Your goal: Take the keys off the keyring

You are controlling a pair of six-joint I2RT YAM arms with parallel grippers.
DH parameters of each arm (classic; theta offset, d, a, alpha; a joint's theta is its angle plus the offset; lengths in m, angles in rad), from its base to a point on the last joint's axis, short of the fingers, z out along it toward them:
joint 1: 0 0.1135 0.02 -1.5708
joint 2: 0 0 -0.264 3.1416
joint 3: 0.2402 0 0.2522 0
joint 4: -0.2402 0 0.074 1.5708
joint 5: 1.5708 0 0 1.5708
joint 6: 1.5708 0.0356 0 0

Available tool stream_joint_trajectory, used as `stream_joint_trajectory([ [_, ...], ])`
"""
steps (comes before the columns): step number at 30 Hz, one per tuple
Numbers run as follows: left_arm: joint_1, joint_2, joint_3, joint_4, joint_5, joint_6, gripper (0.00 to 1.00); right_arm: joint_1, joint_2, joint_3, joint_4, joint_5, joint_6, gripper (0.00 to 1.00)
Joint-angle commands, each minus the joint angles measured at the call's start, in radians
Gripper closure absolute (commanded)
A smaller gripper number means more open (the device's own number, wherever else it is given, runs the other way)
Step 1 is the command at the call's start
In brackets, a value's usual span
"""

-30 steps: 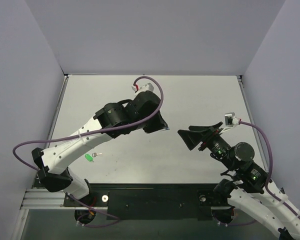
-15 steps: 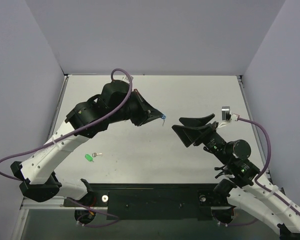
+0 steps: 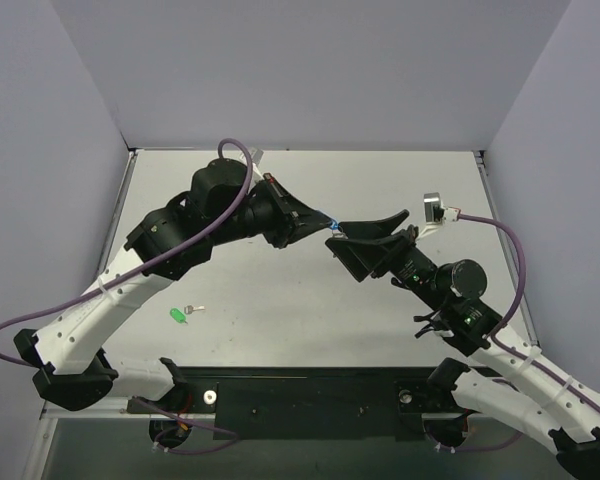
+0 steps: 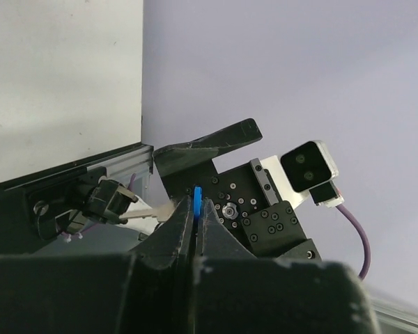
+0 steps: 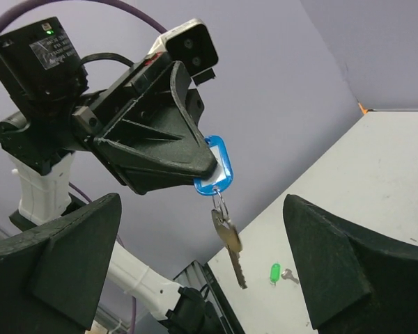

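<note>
My left gripper (image 3: 327,222) is shut on the blue tag of the keyring (image 5: 217,165) and holds it up in the air above the table (image 3: 400,180). In the left wrist view only the tag's blue edge (image 4: 197,199) shows between the closed fingertips. A thin ring (image 5: 220,204) hangs from the tag, and a silver-grey key (image 5: 230,244) dangles from the ring. My right gripper (image 3: 366,240) stands wide open just right of the tag. In its own view the key hangs between its two spread fingers (image 5: 56,271), touching neither.
A green tag (image 3: 177,315) with its own small key (image 3: 193,308) lies on the table near the front left; the right wrist view shows this green tag (image 5: 274,272) far below. Grey walls close in the table's left, back and right sides.
My left arm has risen, carrying the blue tag and key up. My right gripper has moved left and up until its open fingers flank the hanging key.
</note>
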State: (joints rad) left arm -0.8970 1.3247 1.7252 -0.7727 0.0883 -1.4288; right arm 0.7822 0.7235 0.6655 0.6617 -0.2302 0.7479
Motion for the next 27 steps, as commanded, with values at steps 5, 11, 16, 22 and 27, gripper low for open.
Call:
stream_joint_trajectory([
  [5, 0.013, -0.058, -0.021, 0.131, 0.011, -0.079, 1.00, 0.014, 0.054, 0.065, 0.237, -0.021, 0.059, 0.17],
  [11, 0.018, -0.062, -0.032, 0.185, 0.004, -0.108, 1.00, 0.015, 0.100, 0.062, 0.352, -0.017, 0.129, 0.29],
  [16, 0.020, -0.071, -0.046, 0.216, -0.007, -0.130, 1.00, 0.014, 0.117, 0.059, 0.418, -0.003, 0.169, 0.35],
  [22, 0.026, -0.097, -0.078, 0.248, -0.031, -0.147, 1.00, 0.015, 0.113, 0.043, 0.467, 0.014, 0.205, 0.41],
  [27, 0.027, -0.116, -0.096, 0.262, -0.047, -0.151, 1.00, 0.017, 0.110, 0.019, 0.490, 0.034, 0.222, 0.44],
])
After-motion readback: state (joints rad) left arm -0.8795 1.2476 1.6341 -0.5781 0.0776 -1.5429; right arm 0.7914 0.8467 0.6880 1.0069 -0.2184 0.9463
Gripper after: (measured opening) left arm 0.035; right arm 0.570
